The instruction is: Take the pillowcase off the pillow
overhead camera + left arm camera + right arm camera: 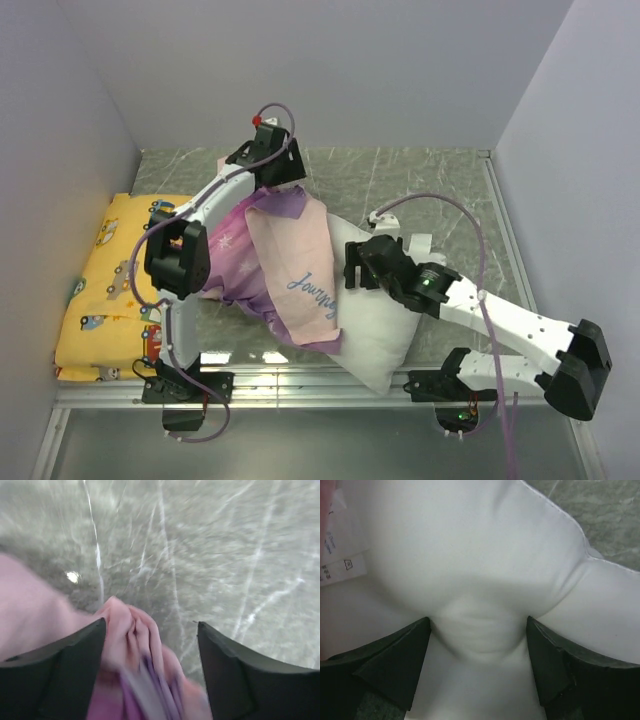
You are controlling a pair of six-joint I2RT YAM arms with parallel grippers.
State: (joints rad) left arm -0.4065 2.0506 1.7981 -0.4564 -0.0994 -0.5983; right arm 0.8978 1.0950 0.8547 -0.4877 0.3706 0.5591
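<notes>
— Top external view: what was on the table (430, 180)?
— A puffy white pillow (385, 335), half inside a thin, crinkly pink-purple pillowcase (290, 265). A yellow cushion (105, 300) lay just beside them.
— And the grippers?
— The right gripper (477, 622) was closing on a pillow bulge. The left gripper (150, 627) gaped wide; bunched pillowcase touched one finger.
</notes>
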